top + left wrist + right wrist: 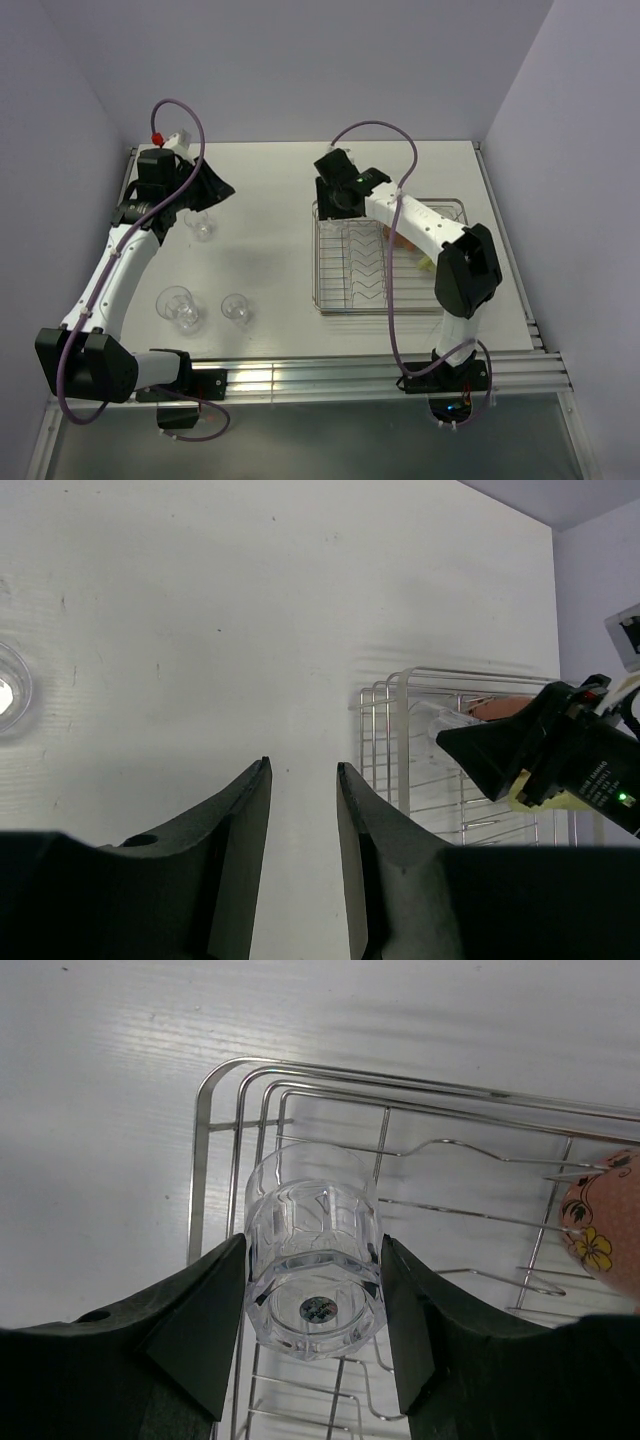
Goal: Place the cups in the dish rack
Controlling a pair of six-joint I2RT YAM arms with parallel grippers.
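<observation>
My right gripper [313,1244] is shut on a clear glass tumbler [315,1260], its base toward the camera, held over the far left corner of the chrome dish rack [214,1095]. In the top view the right gripper [340,195] is above the rack's [322,300] far left corner. A pink-terracotta mug [605,1225] and a pale yellow-green mug [426,263] lie in the rack. Three clear tumblers [200,228] [178,305] [236,308] stand on the table at left. My left gripper [303,770] is open and empty, above the table near the far tumbler [8,692]. No brown cup shows.
The white table [270,200] is walled at the back and sides. A metal rail [300,375] runs along the near edge. The rack [440,770] and the right gripper [545,745] show at right in the left wrist view.
</observation>
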